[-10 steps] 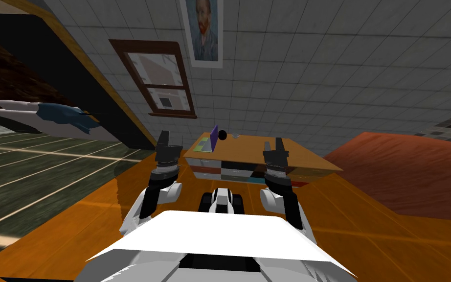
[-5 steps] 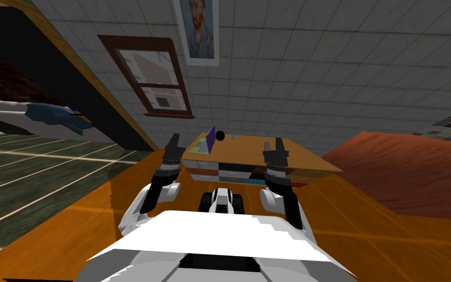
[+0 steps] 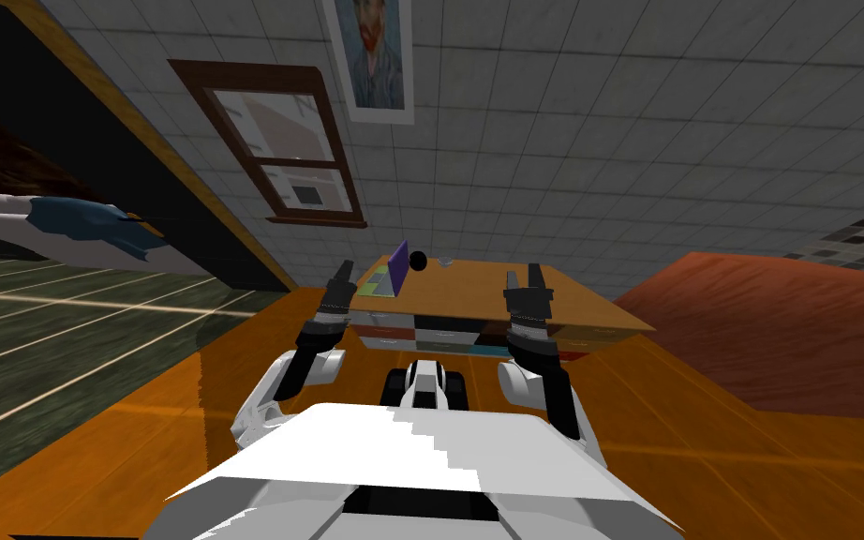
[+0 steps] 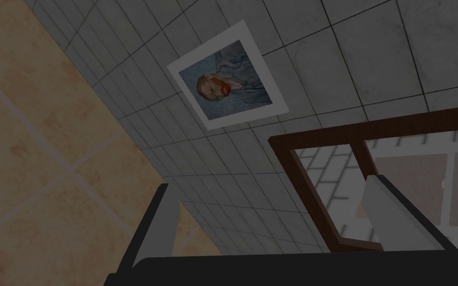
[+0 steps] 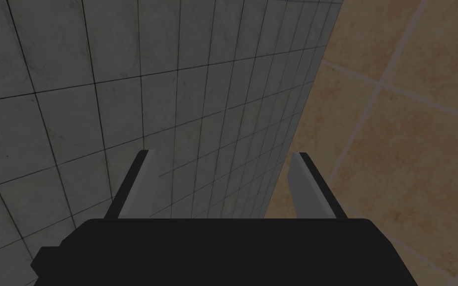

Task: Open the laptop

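In the head view a laptop (image 3: pixel 398 268) sits at the left end of a wooden desk top (image 3: pixel 524 298). Its purple lid stands raised over a greenish base. My left gripper (image 3: pixel 340 280) is raised just short of the desk's left corner, a little left of the laptop and apart from it. Seen in the left wrist view, that gripper (image 4: pixel 277 218) is open and holds nothing. My right gripper (image 3: pixel 526 279) is held upright before the middle of the desk; the right wrist view shows this gripper (image 5: pixel 223 183) open and holding nothing too.
A small black round object (image 3: pixel 418 262) and a small grey item (image 3: pixel 446 262) lie on the desk behind the laptop. Coloured drawer fronts (image 3: pixel 439 333) face me below the top. A red-brown bed (image 3: pixel 777 319) lies to the right, and a black area (image 3: pixel 37 103) shows at the left.
My left hand has swung right toward the laptop and turned edge-on to the head camera. The whole view has shifted slightly, so I have moved a little. The right arm holds still.
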Motion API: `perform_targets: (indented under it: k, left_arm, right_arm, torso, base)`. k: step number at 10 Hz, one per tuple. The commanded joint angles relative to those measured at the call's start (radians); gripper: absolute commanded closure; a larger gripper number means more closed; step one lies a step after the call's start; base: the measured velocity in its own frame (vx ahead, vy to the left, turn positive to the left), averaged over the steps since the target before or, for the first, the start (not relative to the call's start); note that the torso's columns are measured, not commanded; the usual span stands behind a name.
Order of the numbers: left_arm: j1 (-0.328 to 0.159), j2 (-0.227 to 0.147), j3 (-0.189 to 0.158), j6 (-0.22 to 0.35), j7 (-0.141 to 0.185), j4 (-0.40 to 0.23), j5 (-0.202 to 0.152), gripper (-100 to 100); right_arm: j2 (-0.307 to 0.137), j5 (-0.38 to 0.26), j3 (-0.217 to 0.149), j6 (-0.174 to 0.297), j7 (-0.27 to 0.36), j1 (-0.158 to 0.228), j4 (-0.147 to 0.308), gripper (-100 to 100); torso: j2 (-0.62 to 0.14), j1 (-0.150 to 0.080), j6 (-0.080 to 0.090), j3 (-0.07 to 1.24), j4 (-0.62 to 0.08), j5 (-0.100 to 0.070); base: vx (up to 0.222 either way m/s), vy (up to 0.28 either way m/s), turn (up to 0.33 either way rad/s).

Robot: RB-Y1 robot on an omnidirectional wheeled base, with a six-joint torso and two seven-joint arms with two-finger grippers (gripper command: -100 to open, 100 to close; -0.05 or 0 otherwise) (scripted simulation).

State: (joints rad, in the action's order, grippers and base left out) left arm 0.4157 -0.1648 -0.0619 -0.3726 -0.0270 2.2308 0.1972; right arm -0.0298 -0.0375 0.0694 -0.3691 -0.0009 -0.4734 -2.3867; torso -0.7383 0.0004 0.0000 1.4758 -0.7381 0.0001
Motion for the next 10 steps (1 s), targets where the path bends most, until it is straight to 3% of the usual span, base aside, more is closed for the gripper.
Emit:
perform_targets:
  k: [1, 5, 10]
  left_arm:
    - [-0.006, -0.009, -0.006, 0.049, -0.012, -0.017, 0.021, -100]
    - [-0.019, -0.039, -0.018, 0.123, -0.032, -0.053, 0.055, -100]
    - [-0.035, -0.104, -0.033, 0.217, -0.057, -0.1, 0.098, -100]
  right_arm:
    - [0.0, 0.0, 0.0, 0.0, 0.0, 0.0, 0.0, 0]
    - [0.0, 0.0, 0.0, 0.0, 0.0, 0.0, 0.0, 0]
    - [0.0, 0.0, 0.0, 0.0, 0.0, 0.0, 0.0, 0]
  torso:
    - [0.0, 0.0, 0.0, 0.0, 0.0, 0.0]
    - [0.0, -0.001, 0.0, 0.0, 0.0, 0.0]
    - [0.0, -0.001, 0.0, 0.0, 0.0, 0.0]
  base:
    - [0.051, -0.046, -0.013]
    - [0.062, -0.053, -0.019]
    - [0.051, -0.051, -0.019]
